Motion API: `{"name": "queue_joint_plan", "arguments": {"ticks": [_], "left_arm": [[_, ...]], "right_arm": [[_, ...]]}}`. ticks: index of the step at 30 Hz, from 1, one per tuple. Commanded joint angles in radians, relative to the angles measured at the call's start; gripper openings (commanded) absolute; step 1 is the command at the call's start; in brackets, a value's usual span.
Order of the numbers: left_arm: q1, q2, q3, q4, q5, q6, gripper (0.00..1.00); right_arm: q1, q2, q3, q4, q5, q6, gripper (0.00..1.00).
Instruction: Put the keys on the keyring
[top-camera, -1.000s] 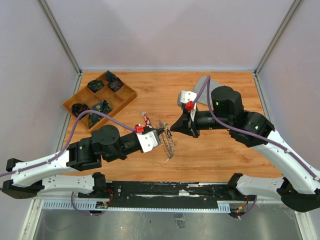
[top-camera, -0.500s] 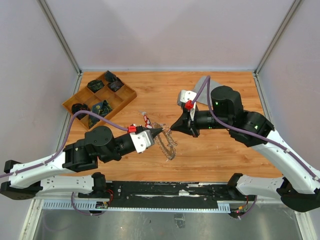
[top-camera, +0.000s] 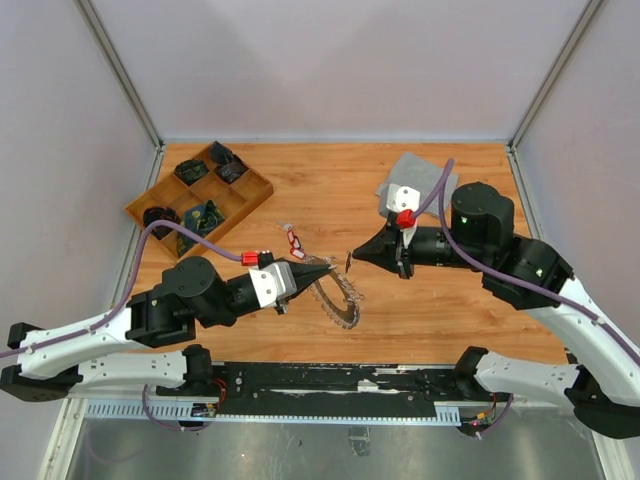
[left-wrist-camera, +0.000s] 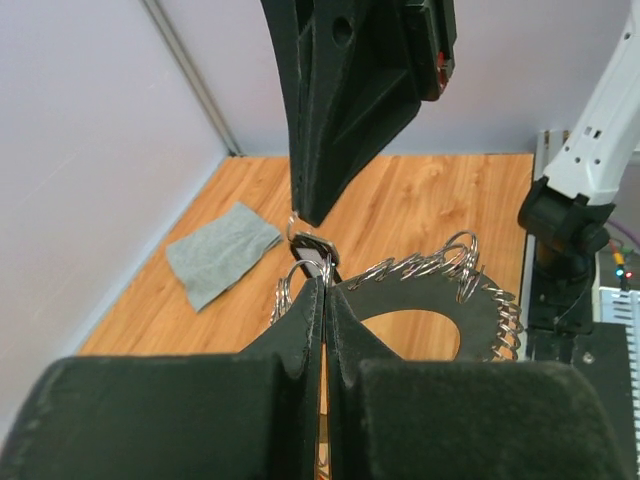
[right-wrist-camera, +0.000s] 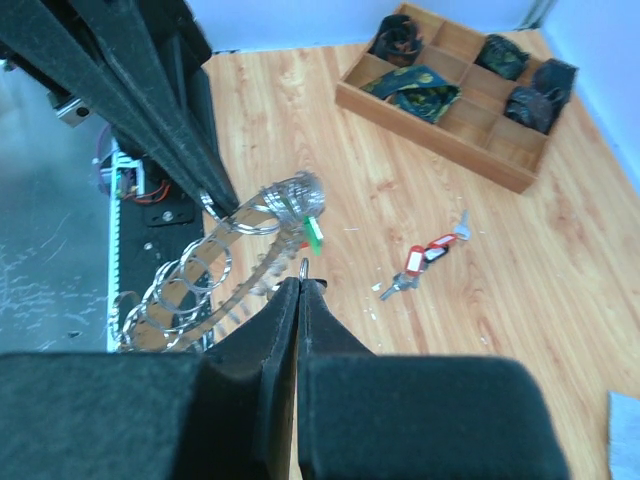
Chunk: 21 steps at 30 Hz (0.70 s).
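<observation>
Left pincer (top-camera: 322, 264) is pressed together on the rim of the keyring (top-camera: 338, 298), which is held tilted up off the surface (top-camera: 450, 320) so that its fringe of small loops is turned toward the other arm. Right pincer (top-camera: 353, 258) is likewise closed, just beside the keyring's upper edge. A small key (left-wrist-camera: 312, 243) with what looks like a dark tag is pinched at its tip, its loop end being left free for threading. The two tips are set almost together, though contact between key and keyring cannot be told. A green tag (right-wrist-camera: 313, 230) is seen among the loops, so one key is judged to be hung already. More keys (top-camera: 293, 238) with red tags are seen lying flat just beyond the keyring. A wooden tray (right-wrist-camera: 440, 138) is set well apart to the keyring's far left, and a grey cloth (top-camera: 415, 178) well apart to its far right. The step in hand is judged to be the hooking of the pinched key onto one loop. Fine alignment is called for, since the opening is small.
</observation>
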Motion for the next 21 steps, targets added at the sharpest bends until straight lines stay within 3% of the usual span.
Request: {"name": "queue_joint_plan", "arguments": {"ticks": [1, 7, 12, 21], "left_arm": [[-0.008, -0.009, -0.029, 0.141, 0.023, -0.064, 0.01], [-0.007, -0.032, -0.044, 0.184, 0.046, -0.081, 0.01], [-0.008, -0.024, -0.049, 0.189, 0.037, -0.011, 0.0], [-0.009, -0.135, -0.28, 0.479, 0.281, 0.21, 0.0]], "right_arm": [[-0.002, -0.063, -0.014, 0.039, 0.138, -0.002, 0.01], [-0.002, -0.12, -0.009, 0.014, 0.275, -0.01, 0.01], [-0.002, -0.134, -0.009, 0.013, 0.29, -0.016, 0.01], [-0.002, -0.163, -0.058, 0.068, 0.208, -0.041, 0.01]]}}
